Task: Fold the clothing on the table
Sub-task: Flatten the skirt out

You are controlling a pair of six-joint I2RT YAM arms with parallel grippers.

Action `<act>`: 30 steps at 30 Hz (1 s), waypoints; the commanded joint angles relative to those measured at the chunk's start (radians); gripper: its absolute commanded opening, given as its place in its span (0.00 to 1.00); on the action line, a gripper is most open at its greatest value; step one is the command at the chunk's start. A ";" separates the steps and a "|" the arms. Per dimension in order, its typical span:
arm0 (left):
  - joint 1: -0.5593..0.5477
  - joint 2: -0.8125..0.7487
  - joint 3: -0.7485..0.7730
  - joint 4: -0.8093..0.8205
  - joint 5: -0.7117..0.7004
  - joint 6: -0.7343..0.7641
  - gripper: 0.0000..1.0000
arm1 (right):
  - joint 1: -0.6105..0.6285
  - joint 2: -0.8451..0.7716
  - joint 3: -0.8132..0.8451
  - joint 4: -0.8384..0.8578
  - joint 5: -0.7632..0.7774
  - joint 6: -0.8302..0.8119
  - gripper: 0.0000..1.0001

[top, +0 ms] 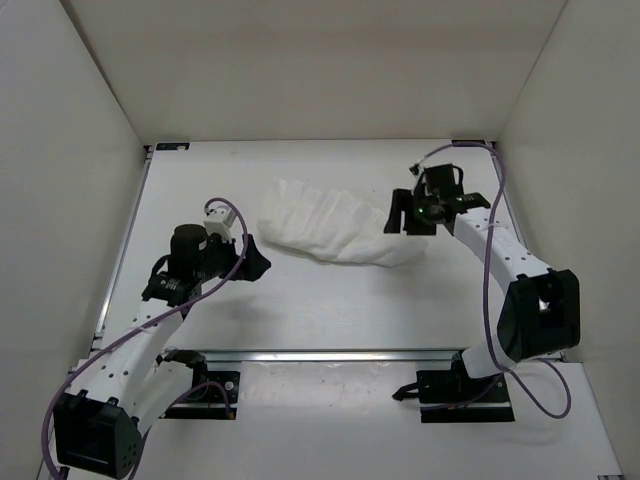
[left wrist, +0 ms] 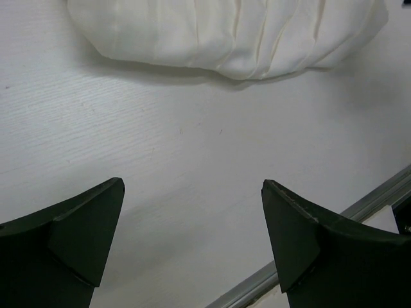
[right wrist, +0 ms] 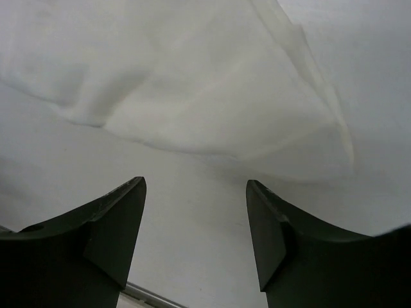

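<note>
The clothing (top: 335, 225) is a rumpled white bundle lying across the middle of the table (top: 300, 310). In the left wrist view the clothing (left wrist: 225, 35) fills the top, with bare table between it and my fingers. My left gripper (top: 255, 262) is open and empty, just left of the bundle's near-left end. My right gripper (top: 408, 215) is open and empty, at the bundle's right end. In the right wrist view the clothing (right wrist: 192, 83) lies just past the fingertips (right wrist: 131, 192), apart from them.
A metal rail (top: 330, 353) runs along the table's near edge, with both arm bases (top: 455, 395) bolted below it. White walls close in the left, right and far sides. A purple cable (top: 495, 190) loops beside the right arm.
</note>
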 commanded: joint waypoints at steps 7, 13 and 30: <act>-0.026 0.105 0.137 0.241 -0.055 -0.052 0.47 | -0.171 -0.164 -0.329 0.213 -0.086 0.130 0.61; 0.017 0.484 0.388 0.237 -0.219 -0.071 0.76 | -0.174 -0.181 -0.416 0.279 -0.106 0.169 0.61; 0.032 1.208 1.019 0.110 -0.141 -0.020 0.89 | -0.254 -0.221 -0.668 0.523 -0.192 0.285 0.66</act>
